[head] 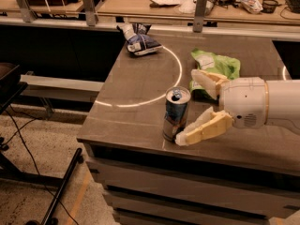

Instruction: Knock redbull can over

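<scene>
The redbull can [175, 114] stands upright near the front edge of the dark table [136, 90], its silver top with pull tab facing up. My gripper [190, 108] reaches in from the right with its cream fingers spread open. The near finger [202, 129] has its tip well above the table, in front and to the right of the can. The far finger [208, 80] is behind and to the right of the can, apart from it. Nothing is held.
A lime-green snack bag [216, 65] lies behind my gripper. A dark blue and white snack bag [139, 41] lies at the table's far side. A white arc is marked on the tabletop. A cluttered bench runs behind; floor drops off to the left.
</scene>
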Robot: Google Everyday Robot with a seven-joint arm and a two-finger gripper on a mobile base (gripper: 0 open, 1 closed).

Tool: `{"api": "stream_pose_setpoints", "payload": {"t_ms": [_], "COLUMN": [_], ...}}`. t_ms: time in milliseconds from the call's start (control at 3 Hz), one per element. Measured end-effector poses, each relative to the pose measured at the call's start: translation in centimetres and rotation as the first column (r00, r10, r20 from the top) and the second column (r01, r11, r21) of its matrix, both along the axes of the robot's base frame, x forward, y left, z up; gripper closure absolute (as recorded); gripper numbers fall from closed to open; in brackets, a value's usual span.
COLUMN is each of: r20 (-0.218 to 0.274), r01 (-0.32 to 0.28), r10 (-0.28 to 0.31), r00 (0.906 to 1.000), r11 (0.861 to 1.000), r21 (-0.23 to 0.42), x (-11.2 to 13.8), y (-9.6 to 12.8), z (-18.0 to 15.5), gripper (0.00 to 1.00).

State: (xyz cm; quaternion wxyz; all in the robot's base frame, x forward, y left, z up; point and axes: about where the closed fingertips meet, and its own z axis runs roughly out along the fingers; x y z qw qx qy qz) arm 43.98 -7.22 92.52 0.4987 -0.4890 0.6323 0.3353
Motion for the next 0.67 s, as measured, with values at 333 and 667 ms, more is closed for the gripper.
{"api": "stream_pose_setpoints", "payload": {"t_ms": [333, 667], "r20": [-0.012, -0.038], "r01": [0.006, 0.007], "r10": [-0.006, -0.004], "r00": [0.9999, 0.9993], "r11": [1.0, 0.997], "r21": [0.028, 0.074], "x": [0.27, 0.74], "y": [0.4, 0.61], "z": [-0.6, -1.13], "gripper": [0.16, 0.33]}}
